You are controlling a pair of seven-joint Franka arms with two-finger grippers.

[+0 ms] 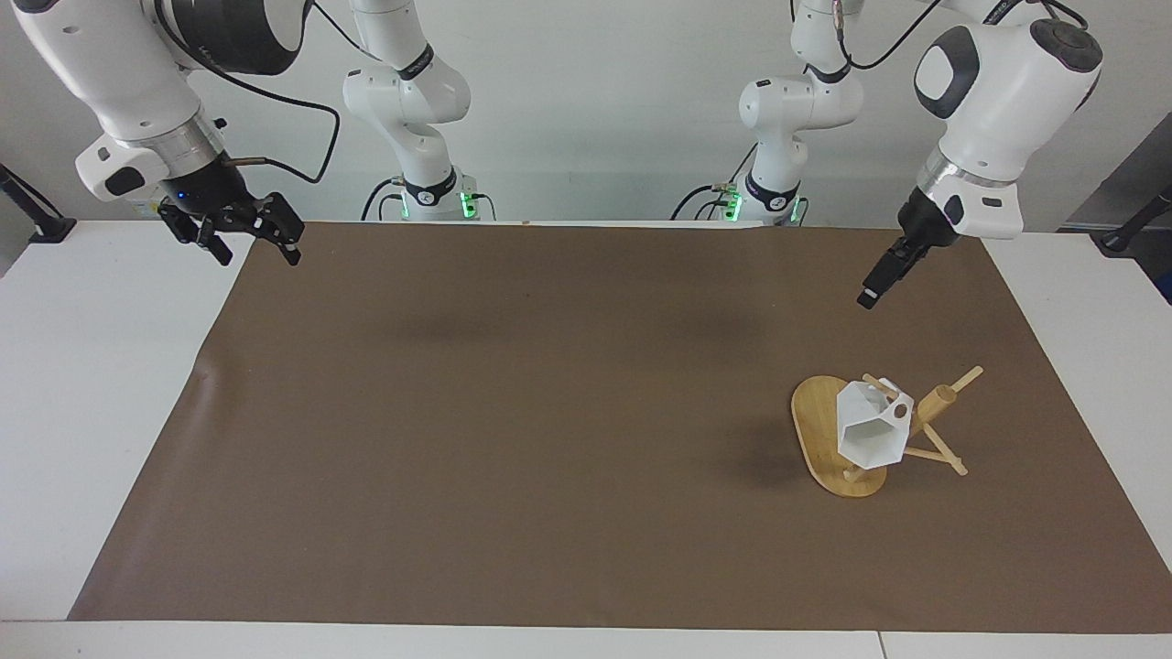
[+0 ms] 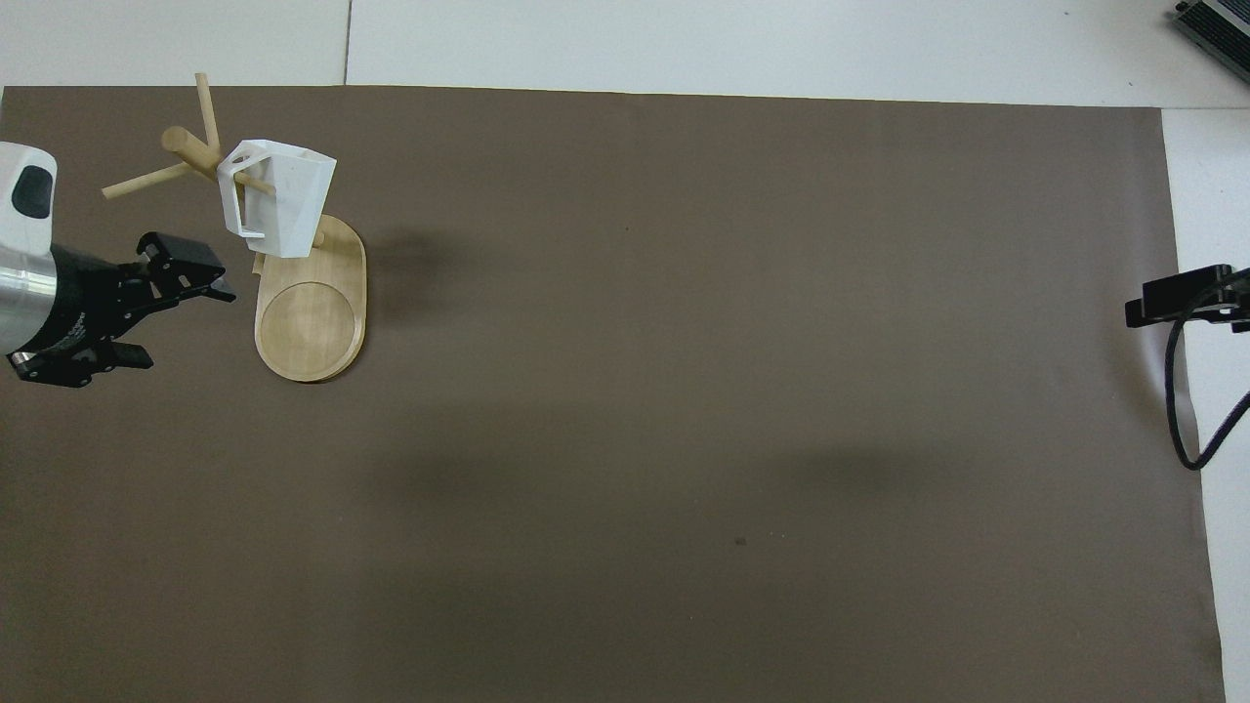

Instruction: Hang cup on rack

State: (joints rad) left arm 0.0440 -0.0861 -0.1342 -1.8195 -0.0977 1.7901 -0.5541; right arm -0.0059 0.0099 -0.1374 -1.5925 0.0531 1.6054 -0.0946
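The white faceted cup hangs by its handle on a peg of the bamboo rack, free of both grippers. In the overhead view the cup sits over the oval base, beside the central post. My left gripper is open and empty, raised over the mat on the robots' side of the rack. In the overhead view it is apart from the base. My right gripper is open and empty, and waits raised at the right arm's end of the table.
A brown mat covers most of the white table. Only the tip of the right gripper and its cable show at the mat's edge in the overhead view. Nothing else stands on the mat.
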